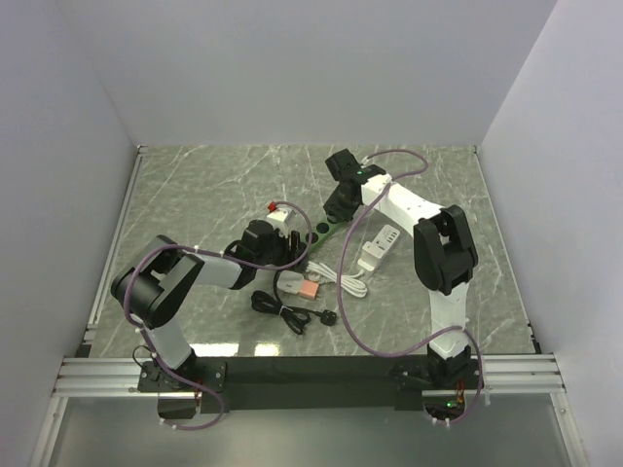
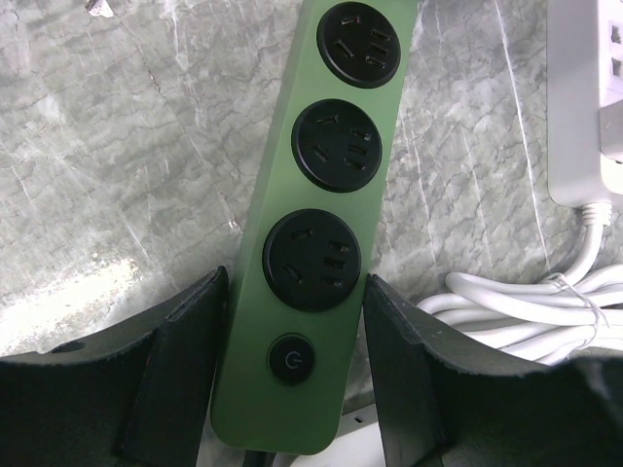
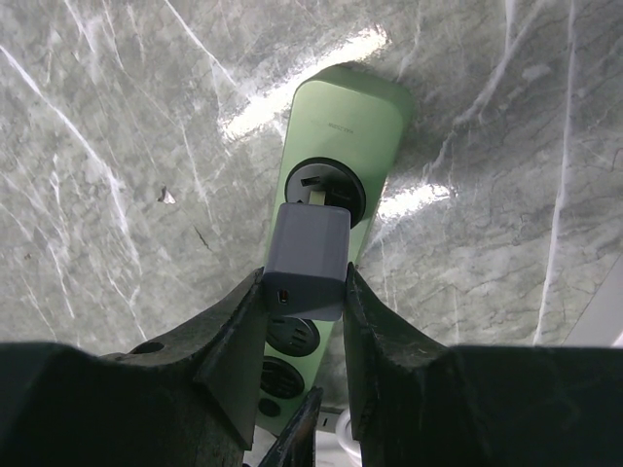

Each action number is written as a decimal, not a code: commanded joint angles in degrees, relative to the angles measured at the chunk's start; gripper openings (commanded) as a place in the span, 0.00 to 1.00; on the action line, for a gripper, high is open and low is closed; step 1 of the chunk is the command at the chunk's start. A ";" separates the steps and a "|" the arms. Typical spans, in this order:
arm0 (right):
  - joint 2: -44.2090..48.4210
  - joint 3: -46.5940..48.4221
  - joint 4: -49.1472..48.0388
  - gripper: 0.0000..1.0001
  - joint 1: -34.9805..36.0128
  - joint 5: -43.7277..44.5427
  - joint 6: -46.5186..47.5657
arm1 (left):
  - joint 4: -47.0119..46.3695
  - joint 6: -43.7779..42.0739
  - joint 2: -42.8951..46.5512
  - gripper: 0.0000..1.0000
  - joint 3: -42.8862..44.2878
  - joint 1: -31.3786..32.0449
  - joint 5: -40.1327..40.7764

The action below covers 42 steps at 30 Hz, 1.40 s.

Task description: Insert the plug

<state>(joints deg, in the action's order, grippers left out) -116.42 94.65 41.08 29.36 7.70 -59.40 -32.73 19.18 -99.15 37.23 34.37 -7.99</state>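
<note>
A green power strip [image 1: 327, 232] with several black round sockets lies slanted mid-table. My left gripper [image 1: 295, 255] is shut on its near end, one finger on each side by the power button [image 2: 290, 359]; the strip [image 2: 321, 195] runs away from the left wrist camera. My right gripper [image 1: 341, 208] is shut on a grey-lilac plug block [image 3: 310, 255] and holds it over the strip's far end [image 3: 346, 117]. The plug's front end meets the farthest socket [image 3: 331, 183]. I cannot tell how deep the prongs sit.
A white power strip [image 1: 382, 243] with its coiled white cable [image 1: 352, 282] lies right of the green strip; it also shows in the left wrist view [image 2: 584, 97]. A pink adapter [image 1: 309, 289], a black cable [image 1: 287, 309] and a white adapter [image 1: 279, 212] lie nearby.
</note>
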 commanded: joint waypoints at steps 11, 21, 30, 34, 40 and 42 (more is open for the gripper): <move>2.78 -2.19 1.10 0.00 -0.10 2.93 -0.81 | 3.90 0.68 -1.75 0.60 0.38 0.52 -2.21; 2.52 -2.29 1.11 0.00 -0.27 3.28 -0.55 | 3.99 0.60 -2.18 0.60 0.65 0.52 -2.47; -0.82 2.11 4.18 0.00 -0.80 3.90 -0.63 | 4.25 0.42 -1.92 0.60 0.65 0.52 -2.12; -2.58 4.13 5.67 0.00 -1.68 2.84 -0.29 | 4.34 0.33 -1.66 0.60 0.47 0.52 -2.03; -5.22 6.68 7.79 0.00 -1.77 3.28 -0.02 | 4.69 0.16 -1.74 0.59 0.65 0.52 -1.77; -6.27 7.47 8.22 0.00 -1.77 3.19 0.16 | 4.69 0.16 -1.83 0.59 0.65 0.52 -1.86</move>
<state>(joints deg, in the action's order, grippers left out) -119.68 100.16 47.48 28.56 7.97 -59.53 -32.25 18.94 -99.24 37.60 34.37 -8.51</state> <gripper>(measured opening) 0.398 0.602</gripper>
